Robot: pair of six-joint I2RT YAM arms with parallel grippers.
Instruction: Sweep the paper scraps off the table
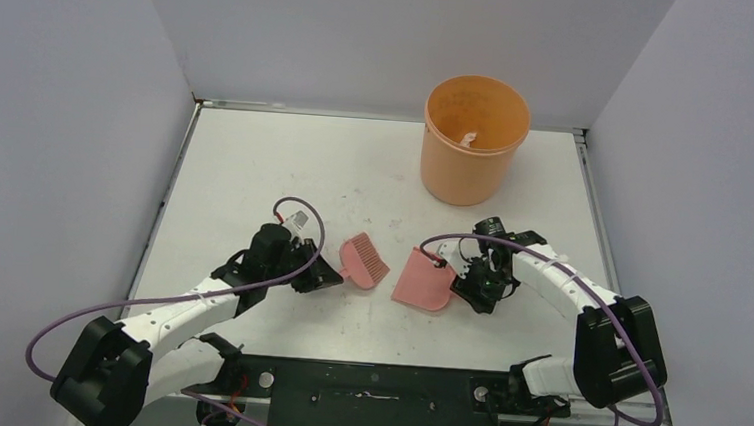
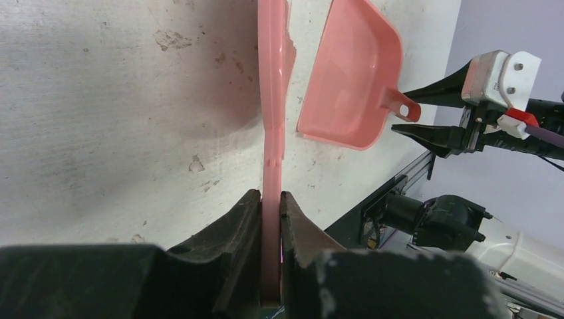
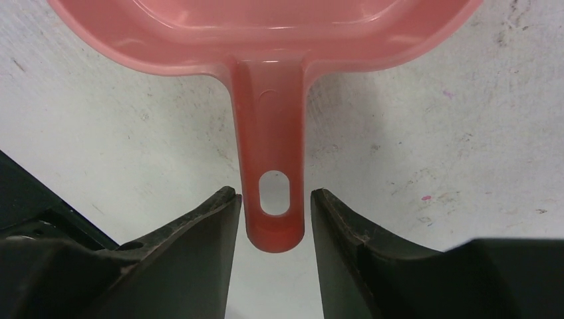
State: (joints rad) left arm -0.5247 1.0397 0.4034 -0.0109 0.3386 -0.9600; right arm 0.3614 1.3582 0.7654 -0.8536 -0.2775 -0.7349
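While my left gripper [image 2: 271,199] clamps the pink brush [image 2: 273,100], my right gripper [image 3: 273,199] stands apart astride the dustpan handle [image 3: 269,119]. The one paper scrap [image 1: 466,137] visible lies in the orange bucket [image 1: 471,174]; presumably light, soft, best swept.

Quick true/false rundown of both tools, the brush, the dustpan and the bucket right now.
1. The left tool is shut on the brush. True.
2. The right tool grips the dustpan handle. False: its fingers stand open on either side of the handle, with gaps.
3. The bucket lies on its side. False: it stands upright.
4. A white wad lies in the bucket. True.
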